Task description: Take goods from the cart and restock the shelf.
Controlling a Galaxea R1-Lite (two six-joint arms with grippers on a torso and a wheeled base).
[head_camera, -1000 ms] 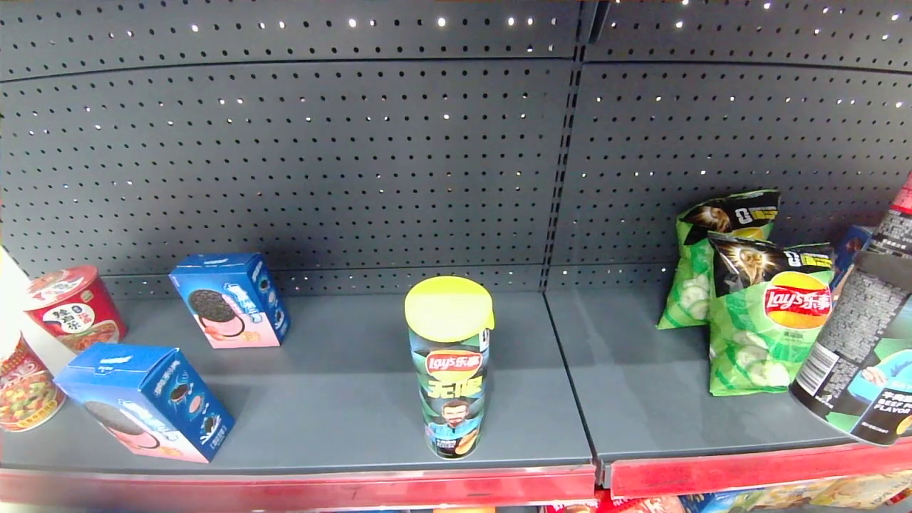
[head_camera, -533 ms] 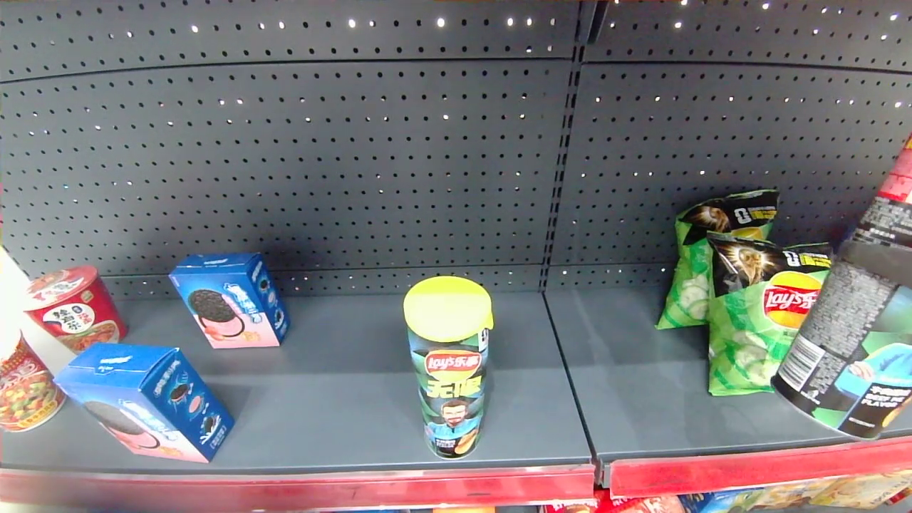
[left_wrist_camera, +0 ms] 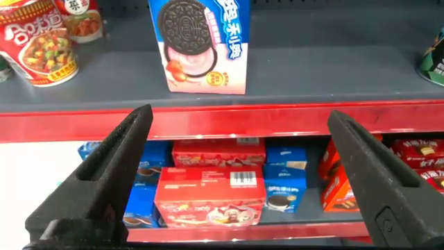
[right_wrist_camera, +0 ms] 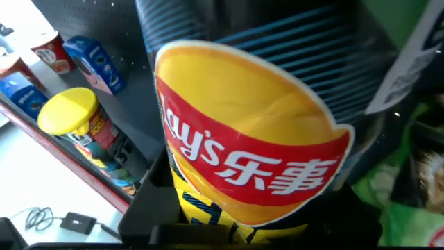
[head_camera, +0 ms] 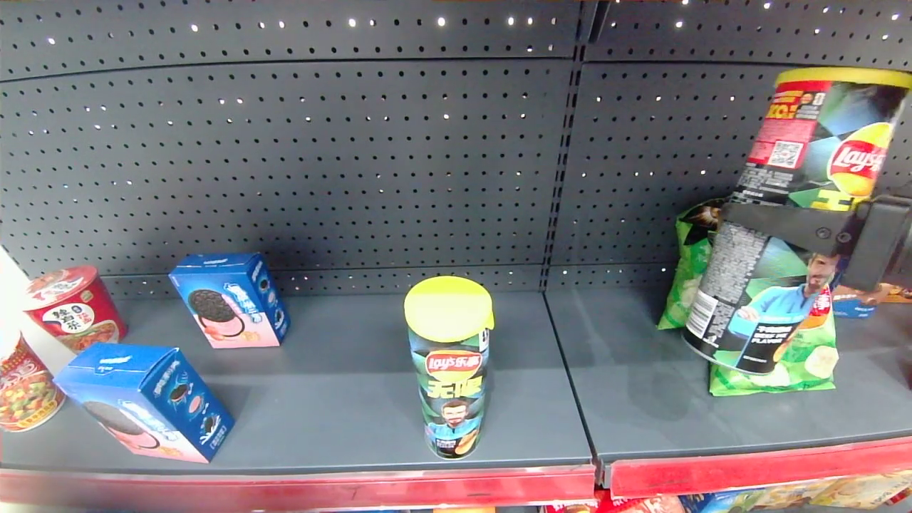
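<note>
Perforated grey metal shelf (head_camera: 641, 406). Glossy cylindrical can (head_camera: 766, 313), tilted, off the deck before crinkly green bags (head_camera: 812, 363), clamped in right gripper (head_camera: 791, 226). Upright second can (head_camera: 449, 367), yellow lid. Empty left gripper (left_wrist_camera: 239, 121) splayed wide, facing red lip (left_wrist_camera: 291, 112).

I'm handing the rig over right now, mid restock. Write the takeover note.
Right gripper: shut on the held chip can, tilted in the air over the right section of the shelf, before the green chip bags.
Left gripper: open, empty, facing the red front edge of the shelf, near a cookie box.
Done: one standing can near the front of the left section.
Left: set the held can down upright, then likely more from the cart.
</note>
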